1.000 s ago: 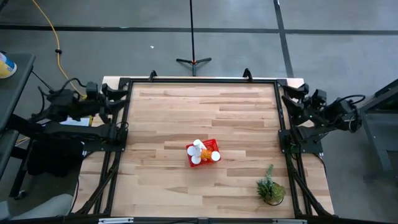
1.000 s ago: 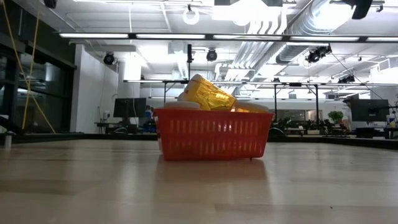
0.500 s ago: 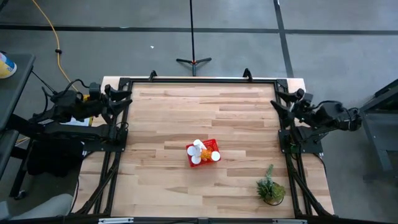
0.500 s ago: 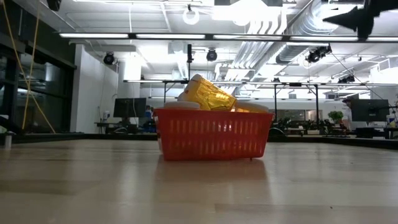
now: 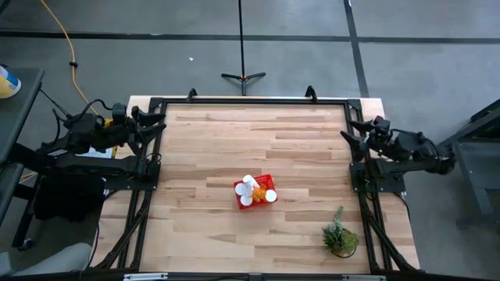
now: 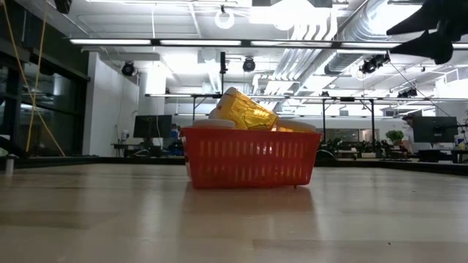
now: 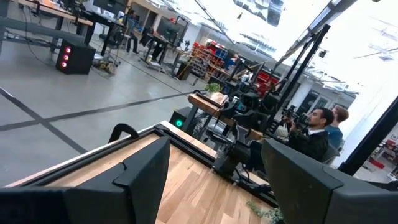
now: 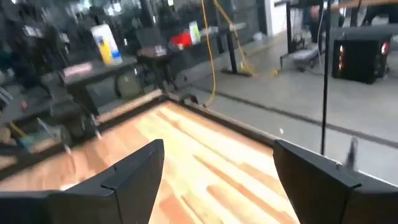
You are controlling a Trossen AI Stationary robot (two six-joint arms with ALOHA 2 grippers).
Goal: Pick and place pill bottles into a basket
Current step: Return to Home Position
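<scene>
The red mesh basket point(image 5: 255, 192) stands on the wooden table a little near of its middle; it also shows in the low view point(image 6: 250, 156). Several pill bottles with white caps point(image 5: 249, 184) and orange bodies point(image 6: 247, 111) lie piled in it. My left gripper point(image 5: 157, 121) is open and empty over the table's left edge, raised; its fingers show in the left wrist view point(image 7: 211, 180). My right gripper point(image 5: 348, 130) is open and empty over the right edge, raised; it also shows in the right wrist view point(image 8: 217, 180) and the low view point(image 6: 428, 33).
A small green potted plant point(image 5: 340, 236) stands at the table's near right corner. A black frame point(image 5: 250, 101) runs along the table's edges. People sit beyond the table in the left wrist view point(image 7: 317, 134). Bare wood lies all around the basket.
My right gripper has swung from beside the right edge in toward the table, and lower, its arm stretching out level. My left gripper has moved a little toward the table in the first half second, then kept still. The basket and bottles have not moved.
</scene>
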